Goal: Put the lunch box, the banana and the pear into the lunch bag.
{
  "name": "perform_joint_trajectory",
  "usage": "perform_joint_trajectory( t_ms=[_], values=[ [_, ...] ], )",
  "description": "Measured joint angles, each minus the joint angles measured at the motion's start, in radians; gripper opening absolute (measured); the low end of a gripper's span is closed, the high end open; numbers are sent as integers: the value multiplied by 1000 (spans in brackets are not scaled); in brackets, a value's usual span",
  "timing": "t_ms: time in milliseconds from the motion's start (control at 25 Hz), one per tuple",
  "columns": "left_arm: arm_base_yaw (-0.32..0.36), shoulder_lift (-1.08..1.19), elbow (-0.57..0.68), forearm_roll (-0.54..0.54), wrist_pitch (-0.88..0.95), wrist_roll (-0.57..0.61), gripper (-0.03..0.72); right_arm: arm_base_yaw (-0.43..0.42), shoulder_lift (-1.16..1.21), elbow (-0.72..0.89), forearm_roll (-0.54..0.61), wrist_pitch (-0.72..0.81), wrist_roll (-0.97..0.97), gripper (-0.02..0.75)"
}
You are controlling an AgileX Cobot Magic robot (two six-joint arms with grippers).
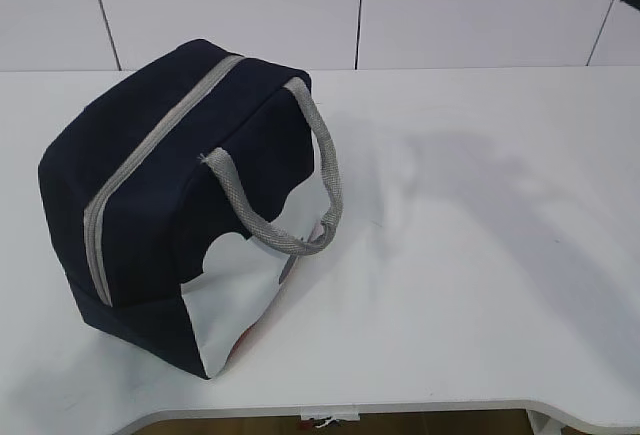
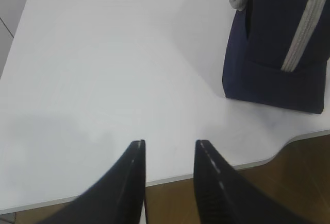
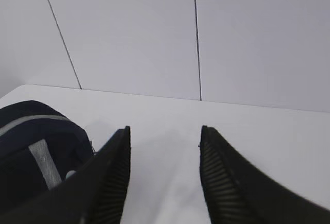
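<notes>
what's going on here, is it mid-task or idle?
Nothing is being handled right now. The navy lunch bag sits on the white table with its grey zipper closed. The left gripper hangs open over bare table near the front edge, apart from the bag. The right gripper is open too, empty, beside the bag. No lunch box, banana or pear is visible.

**Three views, one shared bag**

The exterior camera looks down at a slant across the table toward the back wall. The left wrist camera looks down over the front edge; the right faces the wall (from high up). All show the lunch bag.
</notes>
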Motion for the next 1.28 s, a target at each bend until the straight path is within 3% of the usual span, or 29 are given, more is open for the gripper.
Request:
perform_joint_trajectory(
  t_ms=[240,480,920,1280],
  values=[
    [0,0,0,0,0,0,243,0,-127,134,0,-11,-4,366],
    [0,0,0,0,0,0,243,0,-180,146,0,-91,-4,366],
    [0,0,0,0,0,0,243,0,-337,149,0,-54,-5,366],
    [0,0,0,0,0,0,243,0,-477,261,0,-51,-5,366]
  ],
)
